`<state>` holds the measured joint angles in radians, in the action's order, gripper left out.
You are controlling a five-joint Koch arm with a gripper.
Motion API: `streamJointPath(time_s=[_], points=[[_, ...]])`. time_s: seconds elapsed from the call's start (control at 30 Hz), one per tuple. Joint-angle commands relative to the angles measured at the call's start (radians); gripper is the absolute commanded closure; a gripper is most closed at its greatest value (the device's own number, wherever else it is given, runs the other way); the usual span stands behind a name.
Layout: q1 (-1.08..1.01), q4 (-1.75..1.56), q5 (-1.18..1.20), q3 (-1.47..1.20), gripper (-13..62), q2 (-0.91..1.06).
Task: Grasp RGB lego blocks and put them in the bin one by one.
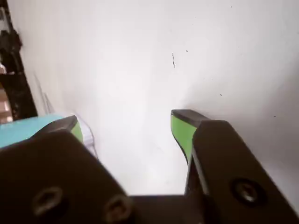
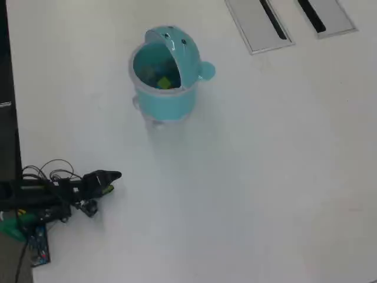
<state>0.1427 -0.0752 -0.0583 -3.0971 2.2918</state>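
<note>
Teal bin (image 2: 165, 100) — well apart from fingers (image 1: 182, 130) | fingers spread, empty

surface: I see a plain white matte tabletop (image 2: 265, 177), filling nearly all of the overhead view
top right: two grey rectangular metal panels with dark slots (image 2: 259, 20)
left edge: dark strip (image 2: 5, 88)
light: even, soft shadows
marks: a few tiny dark specks (image 1: 173, 59) in wrist view
</note>
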Motion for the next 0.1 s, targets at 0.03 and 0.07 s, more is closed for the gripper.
streamJointPath(time_s=[0.03,0.07], points=[[0.000,0.109,0.028,-0.074,14.8,0.069],[0.000,0.109,0.028,-0.074,14.8,0.069]])
